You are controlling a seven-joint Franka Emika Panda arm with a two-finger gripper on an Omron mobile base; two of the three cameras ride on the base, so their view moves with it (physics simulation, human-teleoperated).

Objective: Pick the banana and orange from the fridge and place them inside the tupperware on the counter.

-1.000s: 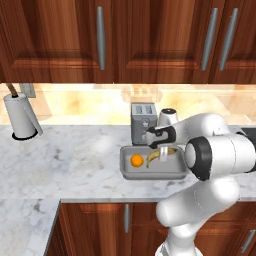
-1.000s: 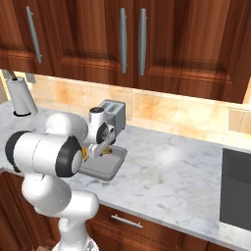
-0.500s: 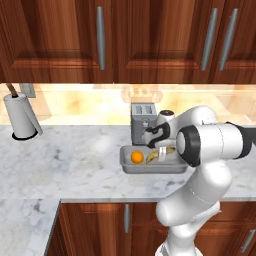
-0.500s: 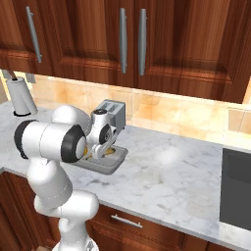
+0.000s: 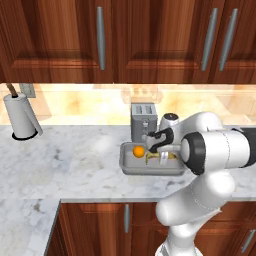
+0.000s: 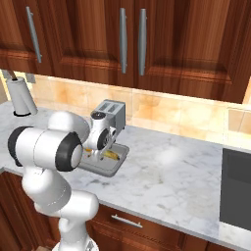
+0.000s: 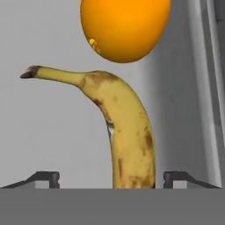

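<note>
Since the earlier frame, the gripper (image 7: 112, 178) has spread its jaws wide, releasing the banana (image 7: 125, 132) flat inside the tupperware (image 5: 150, 170) beside the orange (image 5: 138, 150), so both fruits rest contained.

No legible text, labels, brands, numbers or signs on any surface, toaster (image 5: 143, 120) face unmarked, cabinet doors (image 5: 100, 40) plain, paper towel roll (image 5: 20, 116) blank

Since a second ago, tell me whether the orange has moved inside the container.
Yes. The orange sits at the left end of the container, but nearer the back edge and the toaster than before; the banana lies beside it.
</note>
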